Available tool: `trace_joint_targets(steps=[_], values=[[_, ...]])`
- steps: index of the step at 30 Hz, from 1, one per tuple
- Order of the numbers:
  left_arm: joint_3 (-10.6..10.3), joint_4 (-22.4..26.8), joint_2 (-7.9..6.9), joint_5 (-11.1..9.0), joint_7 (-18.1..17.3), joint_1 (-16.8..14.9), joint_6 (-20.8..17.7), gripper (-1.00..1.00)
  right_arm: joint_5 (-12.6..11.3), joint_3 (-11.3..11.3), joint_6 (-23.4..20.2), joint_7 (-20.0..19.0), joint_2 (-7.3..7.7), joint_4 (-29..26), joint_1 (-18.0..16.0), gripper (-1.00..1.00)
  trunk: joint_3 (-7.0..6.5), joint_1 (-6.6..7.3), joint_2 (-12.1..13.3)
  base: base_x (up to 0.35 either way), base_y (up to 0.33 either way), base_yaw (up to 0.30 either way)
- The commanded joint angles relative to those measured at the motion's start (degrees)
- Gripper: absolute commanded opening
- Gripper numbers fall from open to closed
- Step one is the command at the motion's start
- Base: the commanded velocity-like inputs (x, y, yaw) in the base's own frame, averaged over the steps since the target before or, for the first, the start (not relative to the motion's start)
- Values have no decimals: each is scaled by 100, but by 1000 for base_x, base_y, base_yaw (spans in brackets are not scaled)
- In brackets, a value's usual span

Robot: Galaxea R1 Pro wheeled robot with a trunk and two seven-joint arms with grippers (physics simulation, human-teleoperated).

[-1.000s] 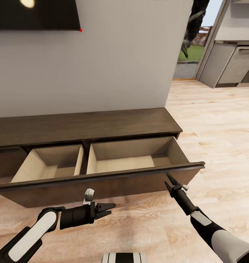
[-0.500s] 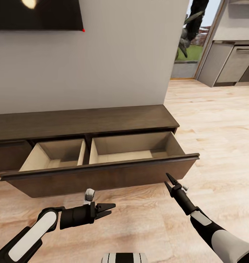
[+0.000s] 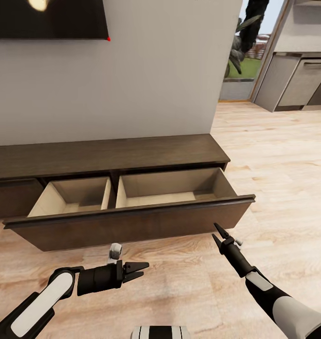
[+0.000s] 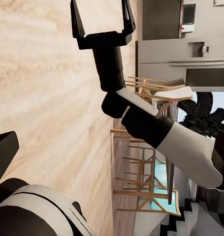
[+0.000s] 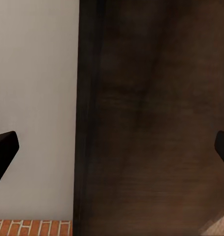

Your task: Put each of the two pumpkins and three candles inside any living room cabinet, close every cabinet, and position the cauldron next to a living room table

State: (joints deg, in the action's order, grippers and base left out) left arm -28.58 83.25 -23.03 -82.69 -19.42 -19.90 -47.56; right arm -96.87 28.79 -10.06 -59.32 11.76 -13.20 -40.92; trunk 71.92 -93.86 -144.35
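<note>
The cabinet point(image 3: 108, 155) is a long dark-brown unit against the wall, with its wide drawer point(image 3: 132, 221) pulled out. Both tan compartments point(image 3: 165, 190) look empty. My left gripper point(image 3: 142, 270) hovers open over the floor in front of the drawer, holding nothing. My right gripper point(image 3: 217, 234) is open just below the drawer front's right end and points at it. The left wrist view shows the right gripper point(image 4: 99, 14) with its fingers spread. The right wrist view faces the cabinet's dark wood point(image 5: 156, 123). Pumpkins, candles, cauldron and table are out of view.
A dark TV point(image 3: 47, 19) hangs on the wall above the cabinet. Light wood floor point(image 3: 283, 179) runs right toward a doorway with grey kitchen units point(image 3: 297, 84) and a plant point(image 3: 247, 28). The left wrist view shows wooden chairs point(image 4: 141, 162) and a fridge point(image 4: 190, 54).
The whole head view has shifted: the cabinet now looks a little farther away and higher in the picture. Both arms keep the same pose, and the drawer stays open.
</note>
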Motion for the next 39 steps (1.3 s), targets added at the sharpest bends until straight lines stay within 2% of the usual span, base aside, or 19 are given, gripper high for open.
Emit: trace_joint_targets(steps=[1,19,39], values=[[-7,-2,-4,-1,-18,-5,-8,100,-60,30,-55,-18,2,2,-4,100,4,1,-2,0,0,0],[-7,-2,-3,-1,-18,-4,-8,100,-60,30,-59,-18,3,2,-4,100,4,1,-2,0,0,0],[-7,-2,-6,-10,-18,-5,-8,100,-60,30,-93,38,11,9,-4,100,-439,53,25,0,0,0]])
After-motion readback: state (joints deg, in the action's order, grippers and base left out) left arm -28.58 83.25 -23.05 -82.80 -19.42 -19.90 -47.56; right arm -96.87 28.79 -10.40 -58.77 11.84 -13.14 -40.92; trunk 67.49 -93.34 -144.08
